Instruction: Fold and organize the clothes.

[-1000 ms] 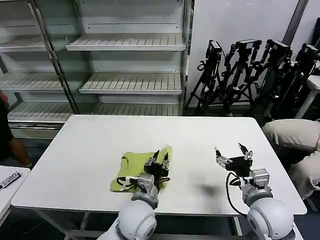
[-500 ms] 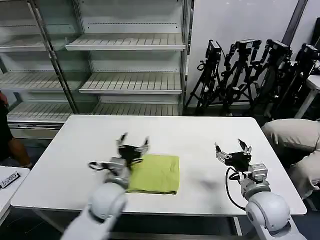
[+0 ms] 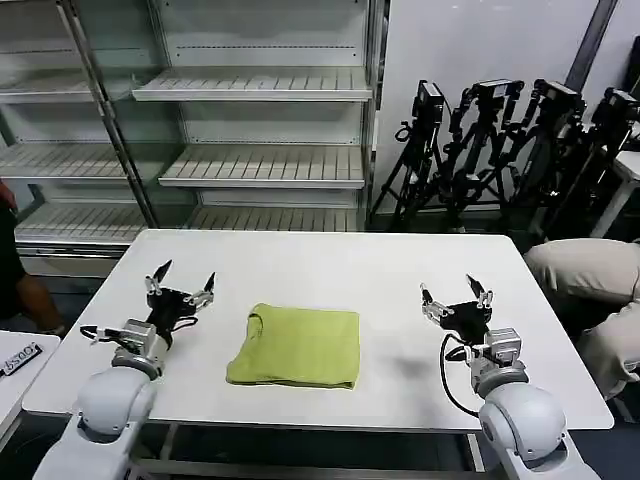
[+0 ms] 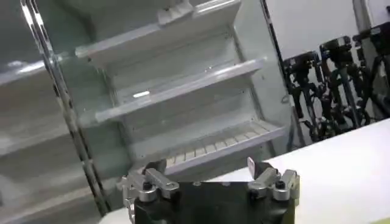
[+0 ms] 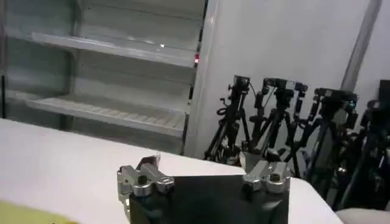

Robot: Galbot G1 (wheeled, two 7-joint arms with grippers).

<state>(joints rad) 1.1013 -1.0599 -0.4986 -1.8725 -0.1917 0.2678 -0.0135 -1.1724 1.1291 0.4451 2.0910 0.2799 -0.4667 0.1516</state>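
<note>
- Left gripper first: I see its 2 fingers spread wide, holding nothing, hovering over the left part of the white rectangular table, well apart from the cloth.
- My left wrist view shows the same 2 metal fingertips parted, with shelving and the white table edge behind them.
- Right gripper mirrors it: 2 fingers splayed, empty, poised above the right part of the table, also well apart from the cloth.
- Between the 2 grippers lies the lime yellow-green T-shirt of soft thin fabric, on the near middle of the tabletop, touched by neither gripper.
- I judge the folding largely done: the shirt sits as a compact, roughly square packet, with no sleeve sticking out.
- What I think may be left is tidying: the near-left corner bulges outward and the left edge curls at its far end, so the packet is not quite squared.
- Whether any further placing is wanted, I cannot tell from the task wording.
- Fabric looks matte, limp and plain, with softly rounded fold edges.
- Tabletop is smooth, hard and flat.
- Beyond the table stand pale metal shelving units with slatted shelves, and a cluster of black tripods.
</note>
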